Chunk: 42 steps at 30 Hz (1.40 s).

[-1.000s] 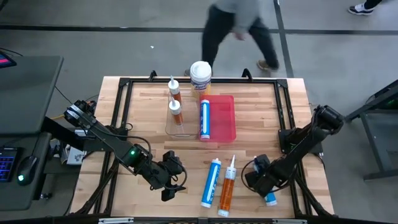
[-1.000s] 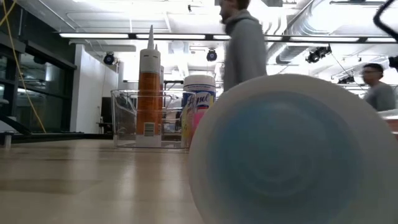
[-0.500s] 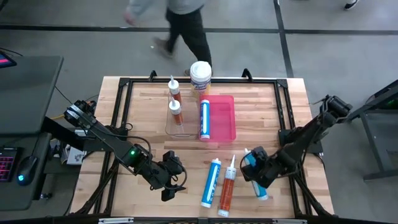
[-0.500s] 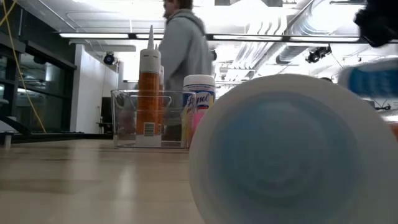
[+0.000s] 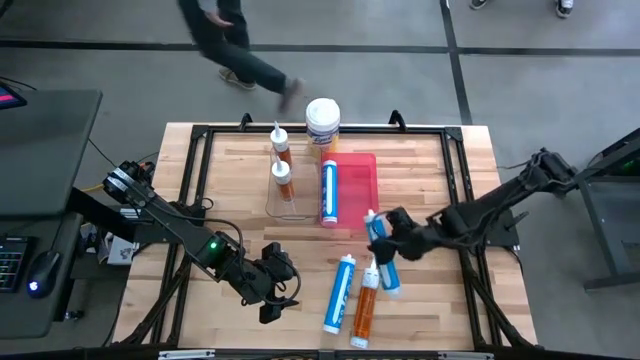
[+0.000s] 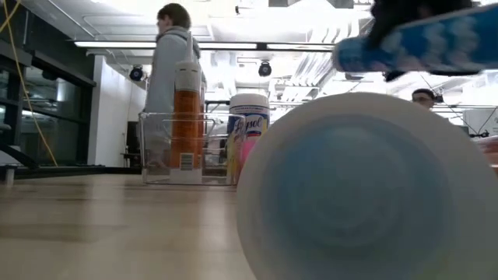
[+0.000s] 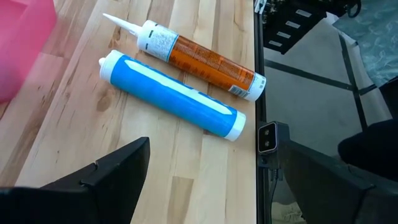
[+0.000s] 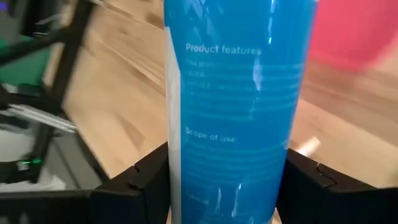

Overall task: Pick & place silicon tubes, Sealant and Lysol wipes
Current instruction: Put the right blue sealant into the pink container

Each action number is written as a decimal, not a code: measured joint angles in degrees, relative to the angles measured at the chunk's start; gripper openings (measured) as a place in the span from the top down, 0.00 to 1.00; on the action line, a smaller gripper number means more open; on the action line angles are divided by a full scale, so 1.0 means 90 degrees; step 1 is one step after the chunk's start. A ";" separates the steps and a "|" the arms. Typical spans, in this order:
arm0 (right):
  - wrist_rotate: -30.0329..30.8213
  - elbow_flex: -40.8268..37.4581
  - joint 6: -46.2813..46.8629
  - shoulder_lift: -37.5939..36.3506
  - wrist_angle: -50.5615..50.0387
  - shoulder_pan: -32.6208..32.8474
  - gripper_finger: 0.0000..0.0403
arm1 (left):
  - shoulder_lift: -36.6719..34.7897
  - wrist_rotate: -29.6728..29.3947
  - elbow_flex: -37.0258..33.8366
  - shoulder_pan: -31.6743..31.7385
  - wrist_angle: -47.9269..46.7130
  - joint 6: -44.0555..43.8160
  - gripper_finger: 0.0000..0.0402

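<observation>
Lying beneath the raised blue tube (image 5: 381, 256), an orange cartridge (image 5: 366, 303) and blue cartridge (image 5: 339, 292) occupy the table (image 5: 450, 170). Right gripper (image 5: 385, 250) clamps the tube, nozzle toward the pink tray (image 5: 360, 190). Left gripper (image 5: 280, 298) stands open, empty.

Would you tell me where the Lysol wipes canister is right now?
In the high view, the Lysol wipes canister stands upright at the table's far edge, just behind the pink tray and beside the clear bin.

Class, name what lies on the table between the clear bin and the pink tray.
High view: one blue cartridge lies at the pink tray's left edge, beside the clear bin.
</observation>
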 joint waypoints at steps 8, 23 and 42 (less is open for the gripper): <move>-0.0412 0.0002 -0.1525 -0.0302 0.1238 -0.0759 0.48 | 0.0000 -0.0002 0.0000 0.0000 0.0000 0.0000 0.14; -0.0055 0.0863 -0.4742 -0.0593 0.1465 -0.1510 0.48 | 0.0000 -0.0005 0.0000 0.0000 0.0000 0.0000 0.14; -0.0966 0.1574 -0.5494 0.0419 0.1674 -0.3750 0.48 | 0.0000 -0.0025 0.0000 0.0000 0.0051 0.0001 0.14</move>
